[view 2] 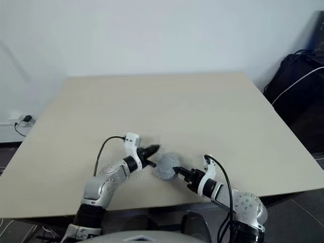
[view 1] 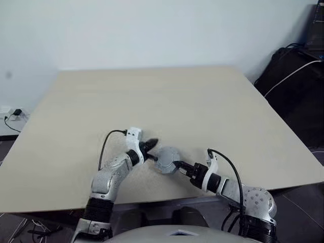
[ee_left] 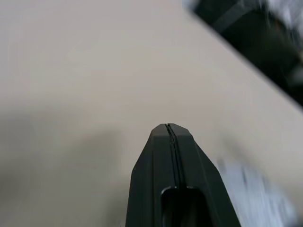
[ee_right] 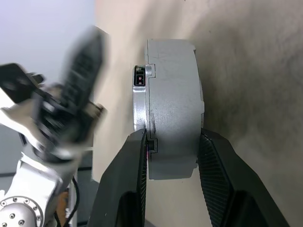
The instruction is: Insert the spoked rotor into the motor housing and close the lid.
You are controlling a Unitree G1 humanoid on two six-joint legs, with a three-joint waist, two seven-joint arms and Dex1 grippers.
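A thick round grey unit, the motor housing [view 1: 167,159], is held just above the near part of the table. My right gripper [view 1: 176,165] is shut on it, one finger [ee_right: 135,161] on each flat side. Seen edge-on in the right wrist view, the housing [ee_right: 175,104] has a thinner silver plate, seemingly the lid [ee_right: 140,106], flat against one face. The spoked rotor is hidden. My left gripper [view 1: 153,143] is shut on nothing, its tip just left of the housing and slightly above it; it also shows blurred as the left gripper [ee_right: 87,61] beside the lid side.
The beige table [view 1: 167,101] stretches far ahead and to both sides. Black bags and cables [view 1: 298,76] stand on the floor past the table's right edge. A wall socket with a plug [view 1: 15,114] sits at the left.
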